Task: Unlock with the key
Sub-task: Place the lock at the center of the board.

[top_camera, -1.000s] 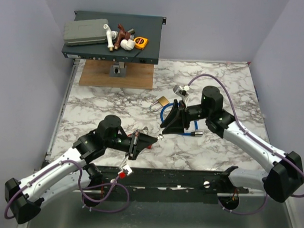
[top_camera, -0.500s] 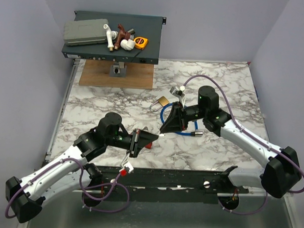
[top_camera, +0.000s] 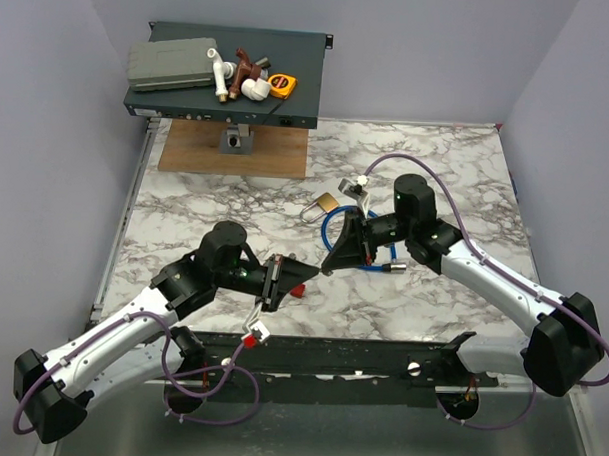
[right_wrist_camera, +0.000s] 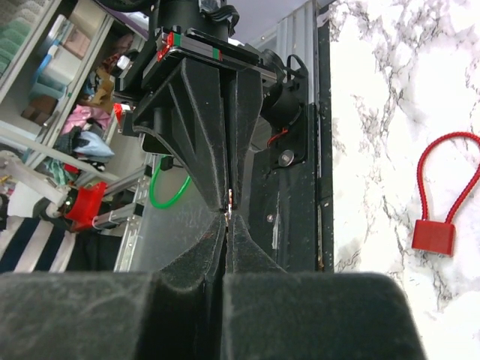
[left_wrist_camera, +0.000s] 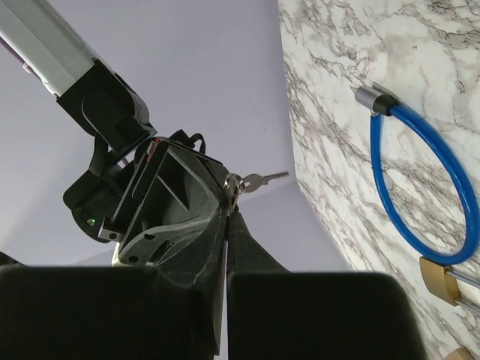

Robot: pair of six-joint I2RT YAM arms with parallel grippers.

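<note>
- From where I stand, no word, number or brand is readable anywhere.
- The dark rack unit (top_camera: 188,111) has small marks along its front strip, too tiny to make out.
- Any print on the yellow tape measure (top_camera: 281,85) or the brass padlock (top_camera: 327,202) is too small to read.

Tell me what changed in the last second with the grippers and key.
The right gripper closed its jaws on the key held at the left gripper's tips, after both edged closer together. The left gripper stayed shut on it; the brass padlock and blue cable lock did not move.
</note>
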